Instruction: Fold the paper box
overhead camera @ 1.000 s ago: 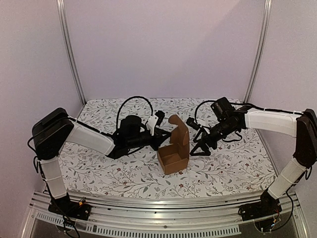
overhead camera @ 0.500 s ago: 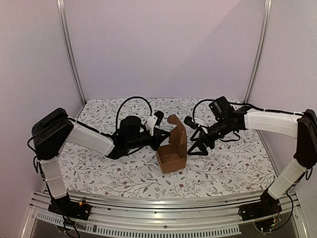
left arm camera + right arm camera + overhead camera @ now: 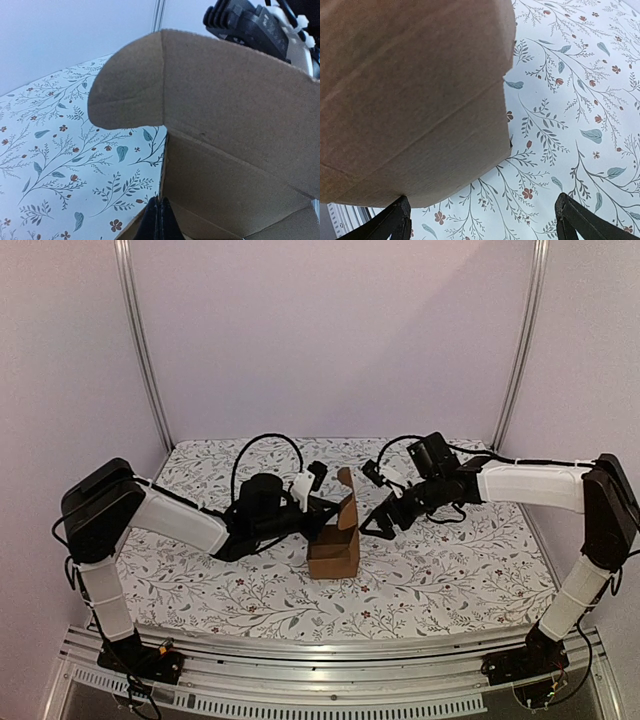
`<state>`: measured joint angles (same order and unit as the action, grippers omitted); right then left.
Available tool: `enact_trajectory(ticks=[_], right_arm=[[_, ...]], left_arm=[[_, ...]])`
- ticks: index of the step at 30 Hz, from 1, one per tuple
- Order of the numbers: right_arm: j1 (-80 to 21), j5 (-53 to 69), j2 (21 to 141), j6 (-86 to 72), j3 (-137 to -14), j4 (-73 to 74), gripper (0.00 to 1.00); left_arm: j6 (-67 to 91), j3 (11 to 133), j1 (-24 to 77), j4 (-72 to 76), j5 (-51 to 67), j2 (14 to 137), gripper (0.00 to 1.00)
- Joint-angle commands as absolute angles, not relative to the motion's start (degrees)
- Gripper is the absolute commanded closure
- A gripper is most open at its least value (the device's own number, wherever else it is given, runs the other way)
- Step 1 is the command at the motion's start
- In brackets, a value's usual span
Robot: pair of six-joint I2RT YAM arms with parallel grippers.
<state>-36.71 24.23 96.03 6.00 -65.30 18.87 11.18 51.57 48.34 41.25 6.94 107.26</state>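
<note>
- The paper box (image 3: 333, 558) sat mid-table on the floral cloth (image 3: 450, 580), its lid flap upright.
- Left gripper (image 3: 159, 221) — fingers pinched together — sat at its left wall.
- Right gripper (image 3: 485, 220) gaped wide, empty, just beside the flap.

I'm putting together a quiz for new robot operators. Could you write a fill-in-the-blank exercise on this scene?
1. The left tool has its fingers ____.
2. The right tool has its fingers spread ____.
3. The paper box has its lid flap standing ____, not folded down.
4. The box rests on a cloth printed with leaves and ____.

Missing words: shut; open; up; flowers.
</note>
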Motion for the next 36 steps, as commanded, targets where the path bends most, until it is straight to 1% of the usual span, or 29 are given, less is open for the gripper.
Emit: enact_trajectory(ticks=[1,3,8,11,12,14,16,17,20,22,24,28,32,36], right_arm=[[-37.0,23.5,97.9,2.6,-67.9,16.8,0.01],[-36.9,26.3,97.5,5.3,-67.6,18.7,0.01],[-35.9,26.8,92.9,13.8,-63.7,23.9,0.01],[-31.1,25.8,90.6,9.3,-62.0,23.0,0.01],[-29.9,27.6,90.4,7.9,-61.8,22.9,0.01],[-25.8,36.2,91.0,6.4,-62.4,24.7,0.01],[-24.7,40.2,92.3,8.5,-64.2,28.8,0.01],[-24.8,40.7,92.5,10.2,-64.6,30.0,0.03],[-25.1,38.9,92.4,11.5,-64.6,29.8,0.14],[-25.3,36.5,92.1,10.2,-64.5,28.2,0.27],[-25.5,34.9,92.3,8.6,-64.6,26.1,0.31],[-26.4,29.5,93.6,6.2,-65.8,22.8,0.36],[-26.5,22.9,94.4,3.7,-66.1,18.3,0.36],[-27.1,23.1,95.1,3.2,-66.4,12.1,0.35]], left_arm=[[11.8,50.3,48.5,40.8,5.6,104.8,1.0],[11.6,50.3,48.4,40.4,4.8,104.2,1.0],[11.4,51.7,48.2,34.4,0.3,101.4,1.0],[11.8,51.6,48.1,32.2,-2.6,99.8,1.0],[12.1,51.5,48.2,31.6,-3.4,99.4,1.0],[13.1,51.4,48.2,30.5,-5.5,98.8,1.0],[13.9,51.1,48.2,30.3,-6.9,98.4,1.0],[14.4,50.9,48.3,30.2,-7.8,98.3,1.0],[16.9,50.8,48.7,29.6,-11.7,98.2,1.0],[18.8,50.7,49.2,29.4,-14.7,98.2,1.0],[19.6,50.7,50.1,29.2,-16.9,98.4,1.0],[19.5,51.7,51.3,28.4,-18.5,99.4,1.0],[19.4,52.7,51.7,27.4,-19.7,99.9,1.0],[19.4,53.6,51.9,26.5,-20.6,100.4,1.0]])
